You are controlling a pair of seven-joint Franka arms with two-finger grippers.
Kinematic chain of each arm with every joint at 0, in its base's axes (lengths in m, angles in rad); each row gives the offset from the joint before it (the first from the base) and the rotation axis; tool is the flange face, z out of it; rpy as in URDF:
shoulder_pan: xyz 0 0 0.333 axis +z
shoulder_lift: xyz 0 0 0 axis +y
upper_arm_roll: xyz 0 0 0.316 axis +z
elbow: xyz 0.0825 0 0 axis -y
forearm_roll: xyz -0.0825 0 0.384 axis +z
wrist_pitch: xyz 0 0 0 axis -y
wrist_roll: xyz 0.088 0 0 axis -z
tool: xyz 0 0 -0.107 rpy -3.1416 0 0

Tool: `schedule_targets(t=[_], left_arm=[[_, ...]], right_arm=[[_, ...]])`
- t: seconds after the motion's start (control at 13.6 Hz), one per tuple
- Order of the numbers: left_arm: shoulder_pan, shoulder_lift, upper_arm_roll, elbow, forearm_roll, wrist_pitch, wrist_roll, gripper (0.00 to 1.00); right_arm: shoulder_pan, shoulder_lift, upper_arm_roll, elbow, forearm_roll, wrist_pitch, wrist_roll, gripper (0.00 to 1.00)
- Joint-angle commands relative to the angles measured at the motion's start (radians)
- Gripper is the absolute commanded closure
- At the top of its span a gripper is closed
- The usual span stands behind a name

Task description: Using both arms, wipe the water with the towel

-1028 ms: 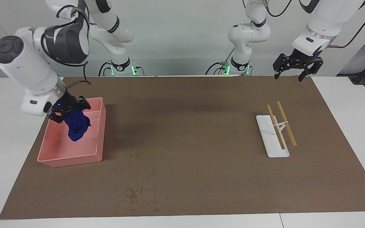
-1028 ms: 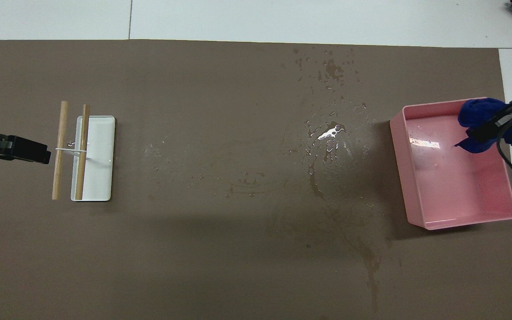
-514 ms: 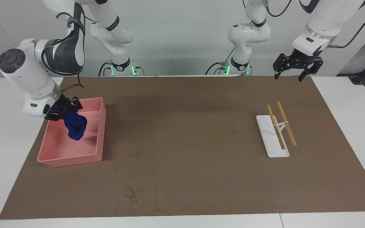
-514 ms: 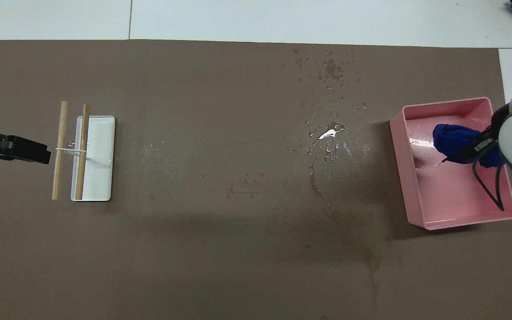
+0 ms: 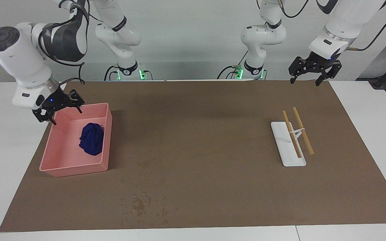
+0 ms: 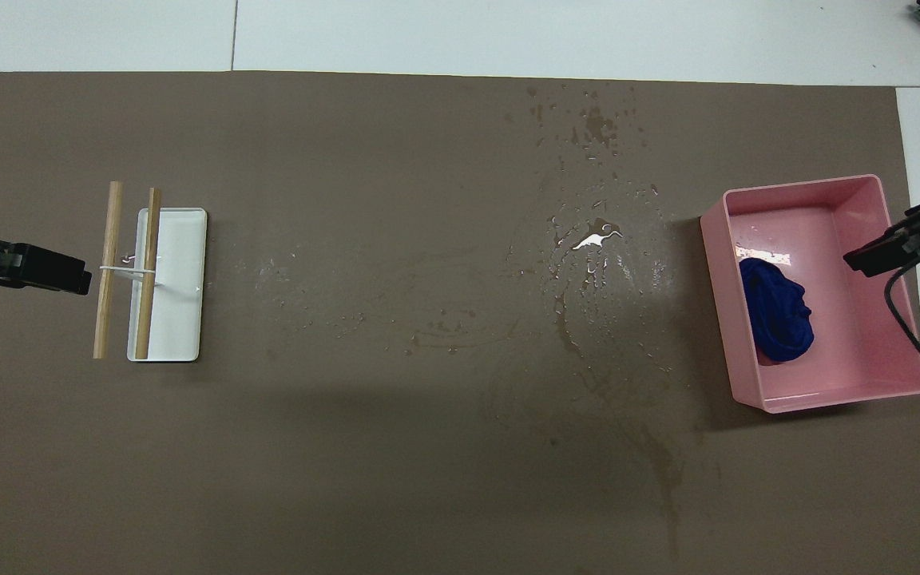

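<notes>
Towel (image 5: pixel 91 143) now released into pink tray (image 5: pixel 66 165); right gripper (image 5: pixel 59 112) now open above tray's corner; left gripper (image 5: pixel 314 73) open, unchanged.

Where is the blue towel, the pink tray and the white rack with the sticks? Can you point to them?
towel (image 5: pixel 91 143), facing view: middle of the bunched blue cloth.
pink tray (image 5: pixel 74 169), facing view: its outer wall farthest from the robots.
white rack (image 5: pixel 293 160), facing view: bare end of its white base.
</notes>
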Motion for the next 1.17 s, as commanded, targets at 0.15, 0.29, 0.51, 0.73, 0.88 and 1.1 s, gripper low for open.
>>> schedule_targets(t=[0.15,0.29,0.51,0.73,0.88,1.1], left_arm=[[0.009,-0.031,-0.002,-0.036,-0.015,0.011,0.005,0.00],[0.009,-0.031,-0.002,-0.036,-0.015,0.011,0.005,0.00],[0.009,-0.031,-0.002,-0.036,-0.015,0.011,0.005,0.00],[0.009,-0.031,-0.002,-0.036,-0.015,0.011,0.005,0.00],[0.009,-0.031,-0.002,-0.036,-0.015,0.011,0.005,0.00],[0.009,-0.031,-0.002,-0.036,-0.015,0.011,0.005,0.00]], right_arm=[[0.124,-0.100,0.011,0.085,0.009,-0.187,0.263,0.00],[0.167,-0.141,0.017,0.085,0.007,-0.254,0.389,0.00],[0.155,-0.190,0.014,0.016,0.010,-0.297,0.393,0.00],[0.167,-0.192,0.013,0.008,0.010,-0.250,0.390,0.00],[0.169,-0.203,0.017,-0.035,0.012,-0.141,0.394,0.00],[0.169,-0.210,0.014,-0.078,0.091,-0.106,0.407,0.00]])
